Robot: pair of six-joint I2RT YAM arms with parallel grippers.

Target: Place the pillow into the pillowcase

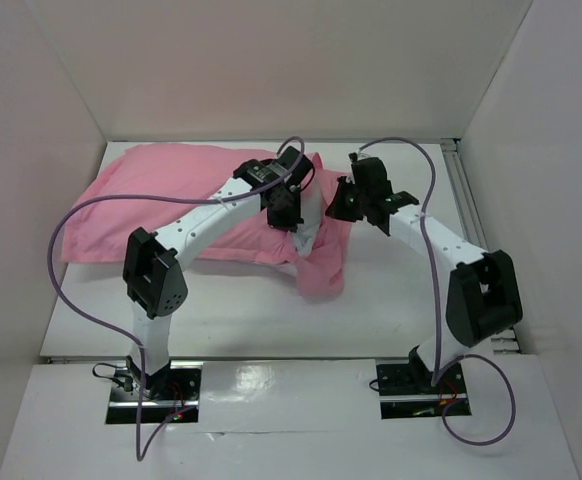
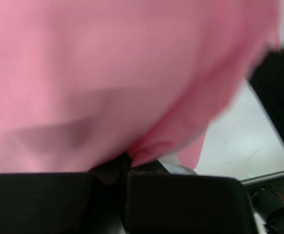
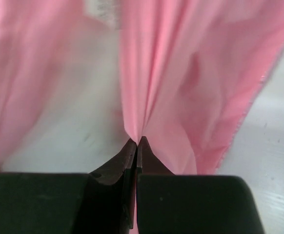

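The pink pillowcase lies bulging across the back left of the table, so most of the pillow is inside it and hidden. A small white part of the pillow shows at the case's open right end. A loose pink flap hangs forward there. My left gripper is at that opening, shut on a pinch of pink fabric. My right gripper is just right of the opening, shut on a fold of the pillowcase, which drapes ahead of it. The gripper tips are hidden by pink fabric in the left wrist view and show in the right wrist view.
White walls close in the table on the left, back and right. A metal rail runs along the right edge. Purple cables loop off both arms.
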